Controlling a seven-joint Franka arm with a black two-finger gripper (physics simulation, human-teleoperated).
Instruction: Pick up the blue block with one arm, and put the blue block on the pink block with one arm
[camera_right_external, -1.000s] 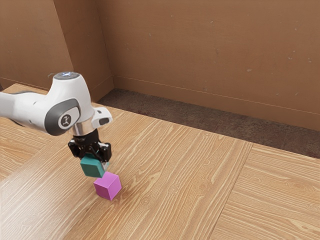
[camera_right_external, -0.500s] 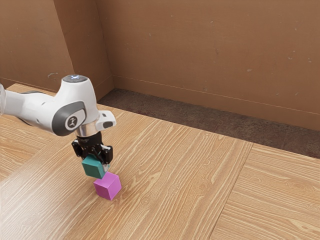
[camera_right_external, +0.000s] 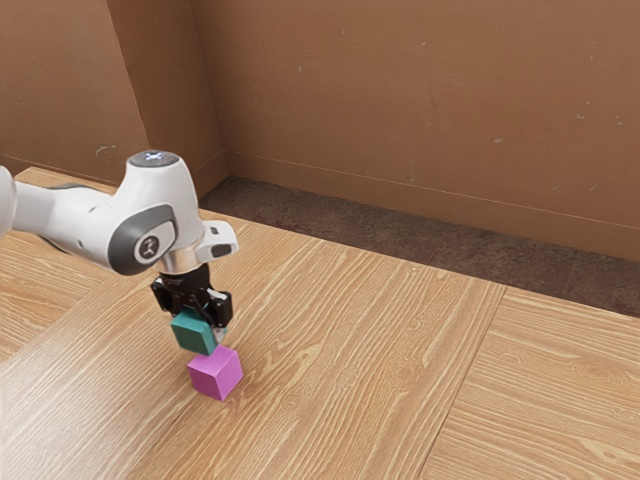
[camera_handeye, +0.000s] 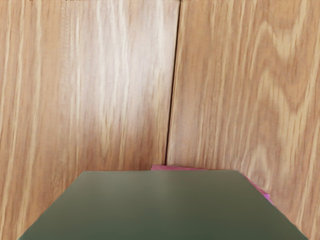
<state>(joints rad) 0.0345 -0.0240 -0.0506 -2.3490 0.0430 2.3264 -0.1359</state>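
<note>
Presently the blue block (camera_right_external: 192, 336) sits directly under the hand, clamped between the fingers of the gripper (camera_right_external: 198, 320), which close on it from two sides at about the block's own width. The block hangs just above the pink block (camera_right_external: 215, 373), offset slightly toward the exterior view's left. Whether the two blocks touch cannot be told. The arm (camera_right_external: 90, 215) enters from the exterior view's left, with the hand pointing straight down over the wooden table (camera_right_external: 380, 350).

The wrist view adds detail from above. The blue block (camera_handeye: 165, 207) appears there as a broad dark face close under the hand. A thin strip of the pink block (camera_handeye: 180, 168) shows just beyond its edge. A seam (camera_handeye: 172, 100) between two boards runs away from the blocks.
</note>
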